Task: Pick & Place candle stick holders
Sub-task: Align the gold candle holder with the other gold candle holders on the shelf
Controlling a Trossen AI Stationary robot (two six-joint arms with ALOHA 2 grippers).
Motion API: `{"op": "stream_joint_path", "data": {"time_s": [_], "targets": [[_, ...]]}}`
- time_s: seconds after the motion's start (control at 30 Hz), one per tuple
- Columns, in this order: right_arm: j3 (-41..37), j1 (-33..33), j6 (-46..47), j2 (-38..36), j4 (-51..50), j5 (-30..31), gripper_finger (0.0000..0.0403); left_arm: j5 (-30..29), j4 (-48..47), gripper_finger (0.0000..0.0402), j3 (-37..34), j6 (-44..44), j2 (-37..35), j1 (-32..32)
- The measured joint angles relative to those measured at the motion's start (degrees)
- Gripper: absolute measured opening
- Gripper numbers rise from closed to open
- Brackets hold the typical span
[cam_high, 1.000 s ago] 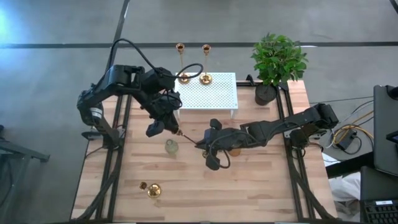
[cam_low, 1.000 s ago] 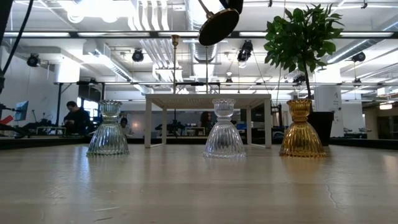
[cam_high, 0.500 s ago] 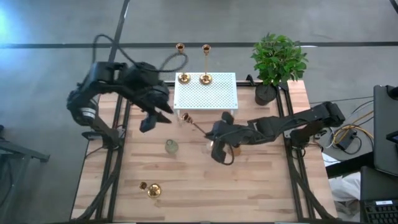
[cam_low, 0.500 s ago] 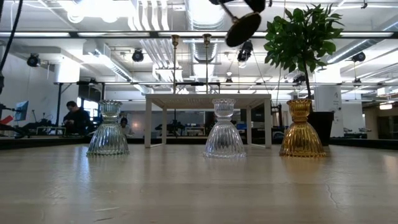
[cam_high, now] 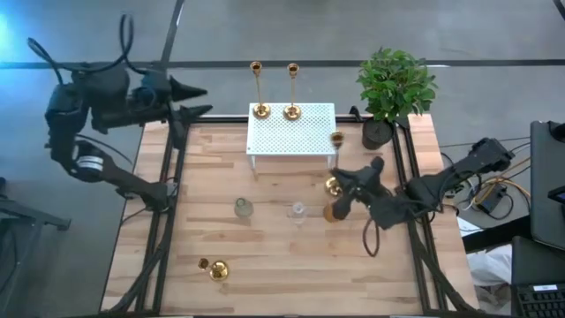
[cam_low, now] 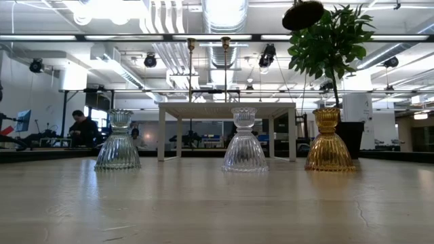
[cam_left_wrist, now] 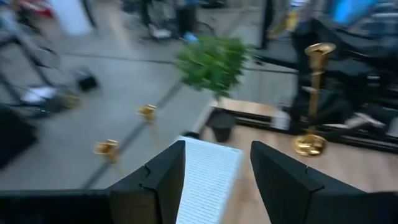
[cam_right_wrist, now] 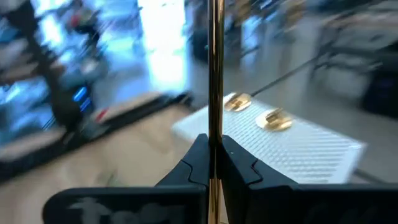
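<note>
A: Where's the candlestick rn?

B: Right tool [cam_right_wrist: 214,163] is clamped on the stem of a slim shiny brass candlestick with a round flared base [cam_high: 334,163], held up in the air just right of the white perforated metal stand [cam_high: 291,130], above the wooden surface [cam_high: 265,256]. Two more brass candlesticks [cam_high: 257,88] stand on the stand's far edge; a fourth brass candlestick [cam_high: 214,268] stands upright, near left.

A: Left arm?

B: Still moving, far left, off the surface. Left tool [cam_left_wrist: 214,180] is part open, nothing in it.

A: How'll it handle?

B: Stiff metal, prob light but base-heavy, so it wants to swing round a mid-stem pinch. Polished and thin = slippery, may twist or slide between the pads. Narrow base, tall stem: tips easily when set down.

A: Best grip?

B: Low on the stem nr the base imo, stem kept plumb. Keep clear of the three already standing; also the ribbed glass holders [cam_high: 244,208] nearby look fragile.
</note>
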Motion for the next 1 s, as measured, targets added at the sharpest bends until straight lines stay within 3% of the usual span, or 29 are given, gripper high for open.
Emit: {"op": "stream_joint_path", "data": {"time_s": [0.1,0.2,0.37,0.53,0.7,1.0], "targets": [[-3.55,0.39,-3.52,0.52,9.32,7.88,0.0009,-4.75,5.7,0.0187,-6.1,3.04,-2.92,0.0],[-6.43,-0.52,-8.36,1.88,18.47,11.24,0.0009,-7.43,16.14,0.0187,-14.7,6.4,-6.27,0.02],[-9.82,-3.53,-10.8,4.6,30.01,11.23,0.0009,-14.28,39.42,0.0187,-32.36,12.67,-13.21,0.02],[-10.44,-6.43,-11.19,7.47,35.42,11.26,0.0009,-20.97,53.48,0.0187,-47.54,16.62,-19.52,0.04],[-8.01,-10.97,-11.92,11.85,37.53,14.11,0.0009,-26.38,58.96,0.0187,-58.27,18.32,-25.06,0.04],[-1.86,-19.1,-10.02,23.93,38.23,15.23,0.001,-27.26,59.8,0.0187,-67.6,18.26,-30.71,0.07]]}}
